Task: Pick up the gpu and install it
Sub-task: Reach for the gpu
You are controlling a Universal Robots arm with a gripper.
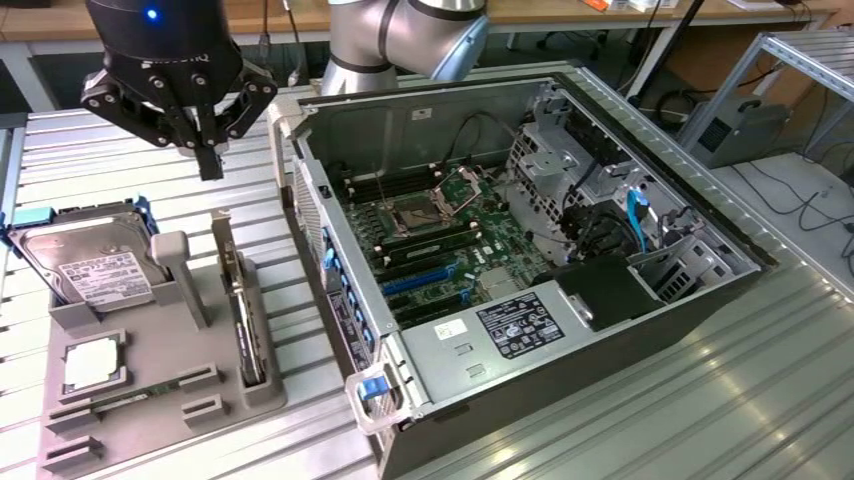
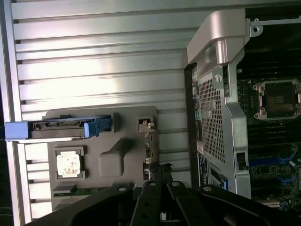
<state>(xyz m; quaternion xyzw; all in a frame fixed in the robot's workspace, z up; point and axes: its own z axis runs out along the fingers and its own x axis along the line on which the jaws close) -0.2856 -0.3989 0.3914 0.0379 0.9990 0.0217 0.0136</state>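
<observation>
— Grey plastic tray (image 1: pixel 154 350) at eight o'clock in the exterior view. Is the card in there?
— Yes. The gpu (image 1: pixel 243 310), a thin flat dark card with a long pale metal strip, stands on its edge in a tray slot. It is on the side nearest the big open silver and black computer box (image 1: pixel 374 130).
— And the black claw (image 1: pixel 210 168)?
— It hangs in the air at eleven o'clock. The gpu is at six o'clock from it, well apart. Its fingers are pressed tight together and hold nothing.
— How can it pick the card up well?
— I think the fingers must spread first, one for each flat side. Then line up with the thin top edge, come straight down and pinch the dark board near its middle, not the metal strip. A straight pull up keeps it from scraping the slot. The tall grey post (image 1: pixel 171 265) stands just beside the card, so a finger could bump it.
— Any words to read?
— The boxy silver hard drive (image 1: pixel 80 265) in its blue frame, at nine o'clock, has a white label, but the letters are too small. A black sticker (image 1: pixel 527 325) with white print in the computer box, near five o'clock, is too small too
</observation>
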